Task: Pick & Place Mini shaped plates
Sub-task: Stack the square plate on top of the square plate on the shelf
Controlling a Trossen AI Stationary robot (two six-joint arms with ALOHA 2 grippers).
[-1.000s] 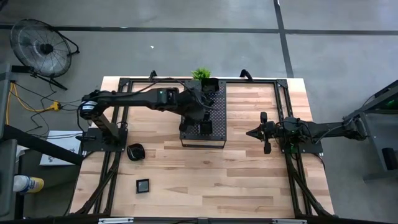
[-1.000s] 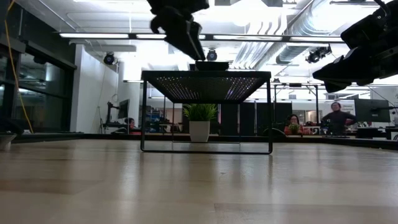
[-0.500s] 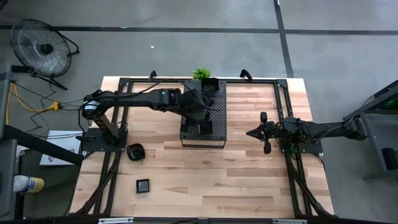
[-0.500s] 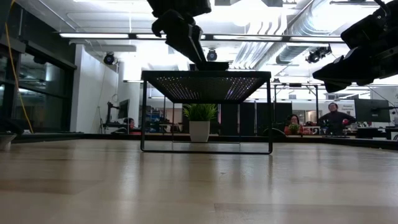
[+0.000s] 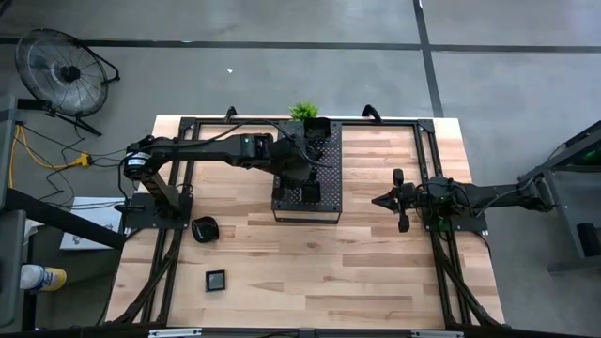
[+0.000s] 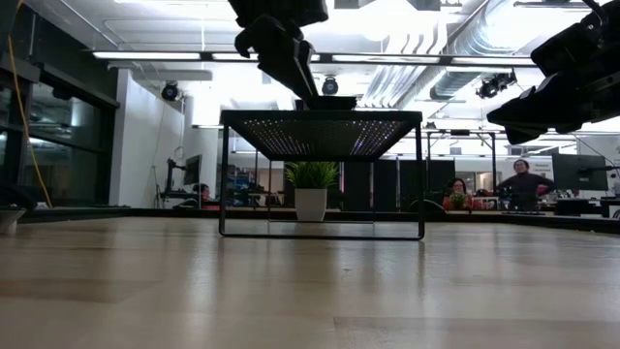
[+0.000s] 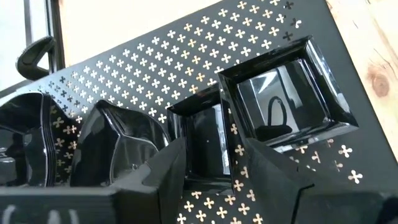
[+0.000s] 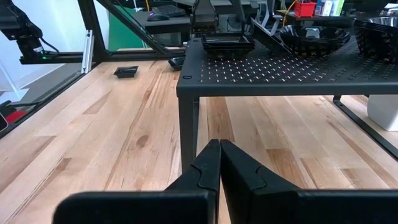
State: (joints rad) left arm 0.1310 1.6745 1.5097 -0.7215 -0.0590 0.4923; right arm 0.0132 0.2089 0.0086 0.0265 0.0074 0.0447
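Several glossy black mini plates sit on the perforated tray (image 5: 329,150). The left wrist view shows a large square plate (image 7: 289,102), rounded ones (image 7: 118,146) and a small square plate (image 7: 205,134). My left gripper (image 7: 208,142) (image 5: 302,176) hovers over the tray's middle, part open around that small square plate. Two more plates lie on the table, a rounded plate (image 5: 205,228) and a square plate (image 5: 216,279). My right gripper (image 8: 219,149) (image 5: 378,200) waits shut to the right of the tray, above the table. My left gripper has the small square plate between its two open fingers (image 7: 165,174). One finger stands at each of two opposite side rims (image 7: 185,134). The fingers come slanting down from above. The plate's base is on the tray, beside the large square plate.
The tray stands on thin legs (image 6: 222,174) above the table. A small green plant (image 5: 303,113) in a white pot stands at its far end. Black frame rails (image 5: 169,244) run along both table sides. Bare wood (image 5: 319,272) lies on the near side of the tray. People sit in the room beyond.
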